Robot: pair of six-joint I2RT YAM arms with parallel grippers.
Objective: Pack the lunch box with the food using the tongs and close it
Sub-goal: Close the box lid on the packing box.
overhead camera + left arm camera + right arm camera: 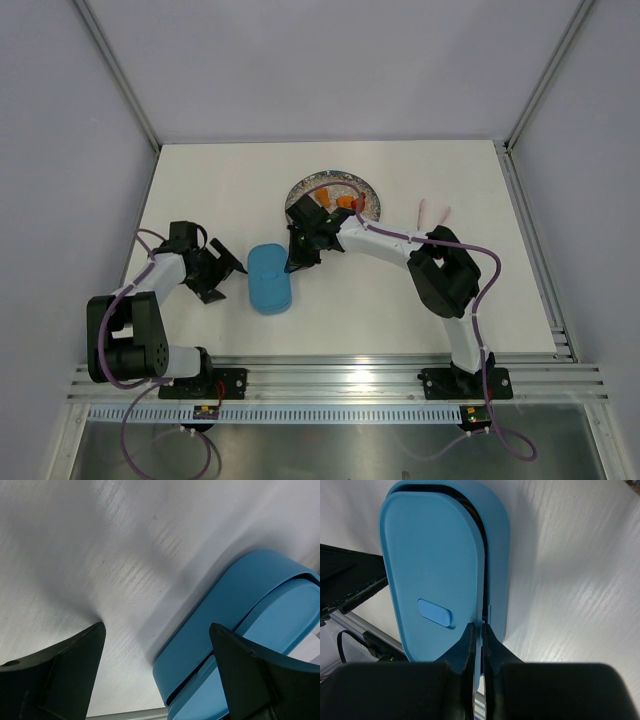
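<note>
Lunch box mid-table, 7 o'clock of plate. Right gripper pinches lid edge; left gripper gapes empty at box's 9 o'clock. Thin pinch could slip, dropping lid crooked.

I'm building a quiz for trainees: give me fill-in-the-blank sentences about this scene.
The right gripper is shut on the edge of the flat blue plastic ____.
The left gripper stands ____ beside the rounded blue plastic lunch box.
The thin pale pink V-shaped tongs lie on the white table, held by ____ gripper.
Missing: lid; open; neither.
</note>
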